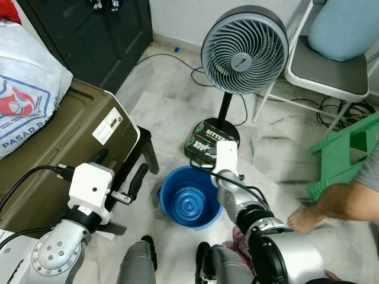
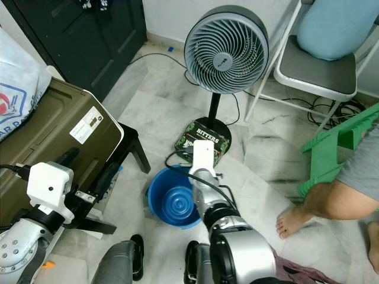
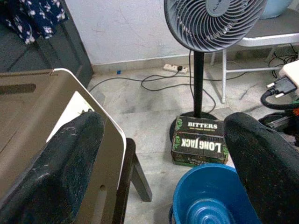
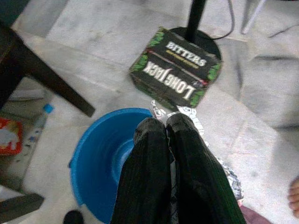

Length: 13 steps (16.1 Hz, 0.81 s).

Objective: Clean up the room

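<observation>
A blue bucket (image 1: 189, 200) stands on the marble floor in front of me, with nothing visible inside it. My right gripper (image 4: 166, 122) hangs over the bucket's rim on the side toward the fan. It is shut on a crumpled white wrapper with dark print (image 4: 189, 114), which trails down beside the fingers. My left gripper (image 1: 118, 174) is raised to the left of the bucket, beside an olive case (image 1: 65, 148). It is open, and its wide-set fingers (image 3: 70, 158) hold nothing.
A standing fan (image 1: 244, 50) rises behind the bucket, with a Bitters Long Jack box (image 1: 210, 139) on its base. A person's bare foot (image 1: 305, 219), a green stool (image 1: 346, 154) and a folding chair (image 1: 325, 65) are on the right. Cables cross the floor.
</observation>
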### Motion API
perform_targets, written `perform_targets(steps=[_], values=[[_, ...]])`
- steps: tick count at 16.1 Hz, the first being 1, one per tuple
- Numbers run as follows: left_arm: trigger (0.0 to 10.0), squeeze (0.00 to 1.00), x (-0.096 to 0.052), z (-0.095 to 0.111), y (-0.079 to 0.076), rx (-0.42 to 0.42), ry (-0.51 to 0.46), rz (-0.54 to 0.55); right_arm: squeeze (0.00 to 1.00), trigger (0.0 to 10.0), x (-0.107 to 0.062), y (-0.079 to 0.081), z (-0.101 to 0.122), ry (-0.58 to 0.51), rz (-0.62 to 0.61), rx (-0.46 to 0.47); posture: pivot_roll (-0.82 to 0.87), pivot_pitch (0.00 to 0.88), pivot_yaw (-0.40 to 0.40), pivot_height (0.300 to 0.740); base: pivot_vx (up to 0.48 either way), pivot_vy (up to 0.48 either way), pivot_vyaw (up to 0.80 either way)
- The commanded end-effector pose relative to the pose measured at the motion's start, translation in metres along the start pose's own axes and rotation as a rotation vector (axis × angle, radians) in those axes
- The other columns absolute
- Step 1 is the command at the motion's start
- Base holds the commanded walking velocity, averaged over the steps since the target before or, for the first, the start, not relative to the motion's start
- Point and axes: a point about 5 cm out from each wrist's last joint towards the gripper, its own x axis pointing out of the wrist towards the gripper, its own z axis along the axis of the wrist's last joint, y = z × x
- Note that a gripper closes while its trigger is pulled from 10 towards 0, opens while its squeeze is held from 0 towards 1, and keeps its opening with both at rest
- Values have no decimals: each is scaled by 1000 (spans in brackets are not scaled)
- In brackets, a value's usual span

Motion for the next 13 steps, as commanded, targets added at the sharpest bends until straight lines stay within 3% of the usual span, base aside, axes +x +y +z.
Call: perform_targets(steps=[1,5,6,7,13], values=[[10000,0,-2,-1,-2,-6,13,2,0,10000,-1,3,-3,16,16,1,249,279,-26,740,0,0,0],[10000,0,-1,-1,-3,-9,11,1,0,10000,-2,15,-2,-2,84,29,246,275,-30,740,0,0,0],[10000,0,0,-1,-4,-9,10,1,898,10000,-2,16,-2,-4,90,39,246,275,-31,740,0,0,0],[10000,0,0,-1,-4,-10,10,2,1000,10000,-2,16,-2,-8,92,38,246,275,-31,740,0,0,0],[10000,0,1,1,-4,-4,3,-2,1000,10000,-2,17,1,-36,109,54,245,268,-27,740,0,0,0]])
